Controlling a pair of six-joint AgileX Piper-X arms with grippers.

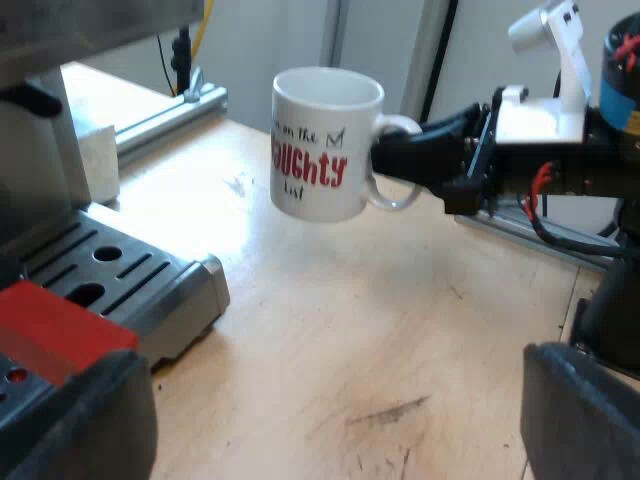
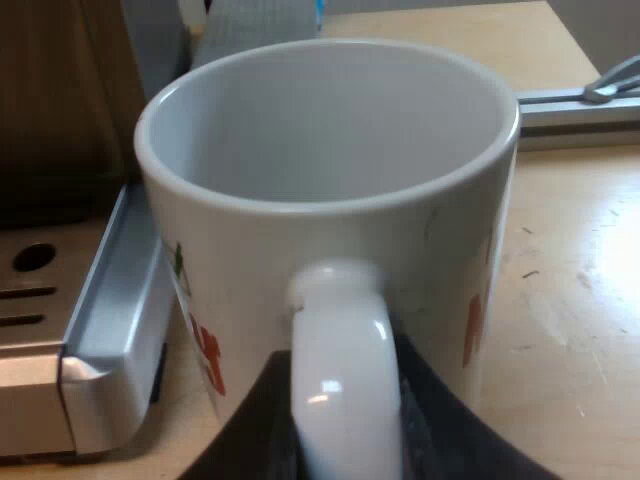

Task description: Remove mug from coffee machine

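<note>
the right claw (image 1: pixel 400 162) is clamped on the handle (image 2: pixel 345 380) of the mug (image 1: pixel 320 150), holding it upright over the worktop (image 1: pixel 400 330) beside the machine's drip tray (image 1: pixel 130 280). it looks like glazed ceramic: stiff, slick, chippable, so the handle suits. open worktop lies beyond the tray's edge. the left claw (image 1: pixel 330 430) gapes, empty.

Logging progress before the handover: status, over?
Left gripper open, empty. Right gripper shut on mug handle. Mug off the drip tray, over the table. Nothing in the way.
</note>
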